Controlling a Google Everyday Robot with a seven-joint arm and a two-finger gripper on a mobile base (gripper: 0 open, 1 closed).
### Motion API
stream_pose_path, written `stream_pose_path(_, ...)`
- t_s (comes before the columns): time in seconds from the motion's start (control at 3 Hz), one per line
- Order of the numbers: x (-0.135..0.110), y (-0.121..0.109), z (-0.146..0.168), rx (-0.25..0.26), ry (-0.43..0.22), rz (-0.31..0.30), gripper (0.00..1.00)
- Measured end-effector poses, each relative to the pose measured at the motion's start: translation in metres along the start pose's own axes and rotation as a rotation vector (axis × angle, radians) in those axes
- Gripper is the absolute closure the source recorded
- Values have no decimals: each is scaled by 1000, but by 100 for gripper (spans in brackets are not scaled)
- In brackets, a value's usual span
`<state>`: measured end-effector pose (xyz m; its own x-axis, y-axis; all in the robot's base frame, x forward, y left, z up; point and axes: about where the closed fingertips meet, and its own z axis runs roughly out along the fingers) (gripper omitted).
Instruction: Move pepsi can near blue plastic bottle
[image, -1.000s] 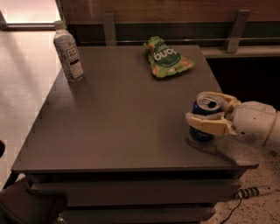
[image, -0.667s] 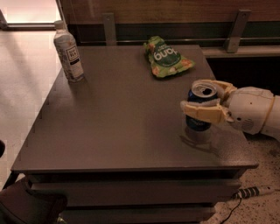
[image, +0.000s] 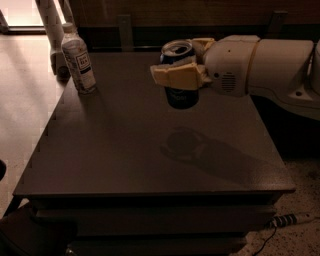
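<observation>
Pepsi can (image: 182, 97), dark blue, silver top, upright, clamped in the hand (image: 182, 62) above the table (image: 125, 150)

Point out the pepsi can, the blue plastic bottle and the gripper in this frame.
pepsi can (image: 182, 98), camera view, on its dark lower body below the front finger.
blue plastic bottle (image: 81, 63), camera view, on its label.
gripper (image: 176, 60), camera view, midway between its fingertips, clamped on the can.
</observation>
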<state>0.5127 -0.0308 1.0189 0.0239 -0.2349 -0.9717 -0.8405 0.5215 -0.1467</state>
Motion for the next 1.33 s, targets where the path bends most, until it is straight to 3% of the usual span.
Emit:
stream_pose_path(0.33, -24, 12, 52, -35, -19, 14, 100)
stream_pose_path(0.67, -16, 4, 105, -77, -88, 20, 100)
stream_pose_path(1.0, 37, -30, 157, -98, -154, -31, 100)
stream_pose_path(1.33, 37, -30, 157, -98, -154, -31, 100)
